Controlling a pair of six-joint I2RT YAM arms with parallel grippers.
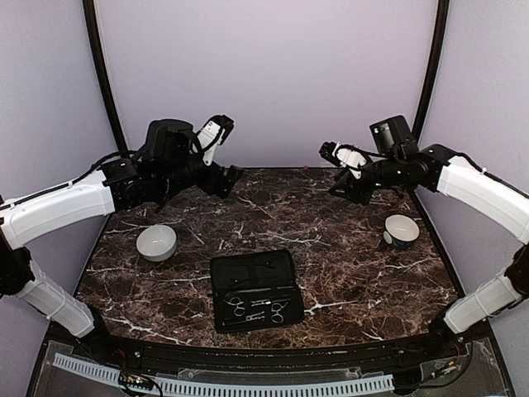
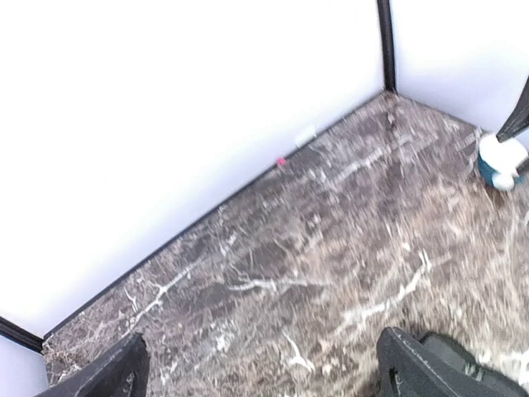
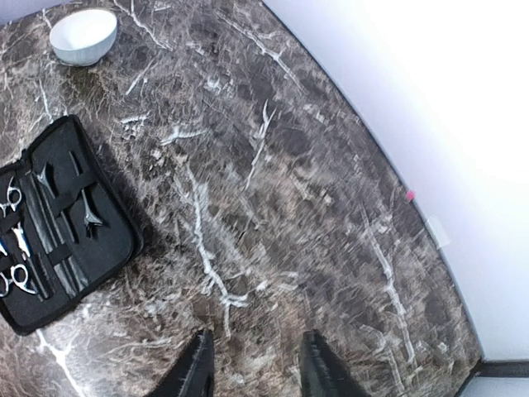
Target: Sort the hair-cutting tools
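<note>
The left end effector [image 1: 225,153] hangs above the table's [image 1: 331,248] far left corner, spread wide with nothing between its fingers [image 2: 107,376]; in its own wrist view it [image 2: 263,357] looks along the far edge toward the far right corner. A white bowl [image 1: 156,242] stands near the left edge, about halfway back.

An open black fabric case [image 1: 285,273] lies flat by the middle of the near edge, its long axis running left to right, almost parallel to that edge. The hair-cutting tools are all inside it. Two silver scissors [image 1: 238,306] lie in the near half, their long axes along the length of the case; their ring handles seem to sit toward its outer ends with the blades pointing in at the middle, though they are small. In the right wrist view the scissors [image 3: 11,197] show at the picture's left edge. Slim dark comb-like pieces [image 3: 83,198] lie in the far half, also lengthwise; I cannot tell which end of them is which.

The right end effector [image 1: 336,169] is raised over the far right part of the table, its fingers [image 3: 194,368] set apart with a moderate gap and holding nothing. A second white bowl [image 1: 401,231] with a dark outside stands near the right edge
</note>
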